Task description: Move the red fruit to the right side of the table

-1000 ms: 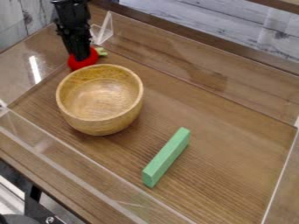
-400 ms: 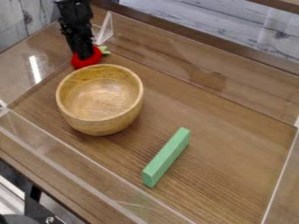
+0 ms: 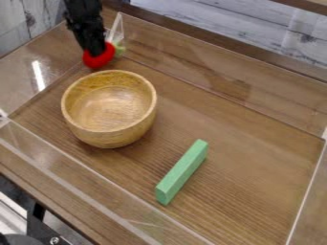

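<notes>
The red fruit hangs just above the table at the far left, behind the wooden bowl. My black gripper comes straight down onto it and is shut on its top, so only the lower red part and a bit of green show. The fruit sits higher than the tabletop, clear of the bowl's rim.
A wooden bowl stands in front of the fruit, left of centre. A green rectangular block lies diagonally toward the front. Low clear acrylic walls edge the table on all sides.
The gripper has risen with the red fruit in it, lifting it off the tabletop. Bowl and green block have stayed put.
</notes>
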Controlling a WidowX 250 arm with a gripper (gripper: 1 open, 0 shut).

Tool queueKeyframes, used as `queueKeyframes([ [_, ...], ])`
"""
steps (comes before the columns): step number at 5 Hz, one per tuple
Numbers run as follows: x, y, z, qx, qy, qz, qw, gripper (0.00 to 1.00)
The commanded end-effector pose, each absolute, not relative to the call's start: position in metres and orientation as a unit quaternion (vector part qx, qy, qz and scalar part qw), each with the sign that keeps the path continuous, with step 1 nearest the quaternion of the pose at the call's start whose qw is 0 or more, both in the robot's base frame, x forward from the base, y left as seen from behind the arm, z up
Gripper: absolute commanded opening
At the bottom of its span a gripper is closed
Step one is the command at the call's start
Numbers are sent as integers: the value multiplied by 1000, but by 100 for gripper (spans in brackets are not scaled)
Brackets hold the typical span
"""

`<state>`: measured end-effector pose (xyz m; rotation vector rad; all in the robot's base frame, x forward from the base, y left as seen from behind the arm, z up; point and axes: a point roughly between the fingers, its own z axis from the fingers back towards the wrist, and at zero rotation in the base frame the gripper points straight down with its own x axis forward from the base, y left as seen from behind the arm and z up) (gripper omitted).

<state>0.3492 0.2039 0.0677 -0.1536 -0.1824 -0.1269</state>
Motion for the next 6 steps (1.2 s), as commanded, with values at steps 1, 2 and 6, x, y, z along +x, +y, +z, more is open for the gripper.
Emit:
queueKeyframes([
  [1, 354, 192, 133, -51, -146, -89, 984, 0],
  [2, 355, 163, 159, -65, -155, -133, 977, 0],
  [6, 347, 34, 133, -108, -140, -267, 947, 0],
])
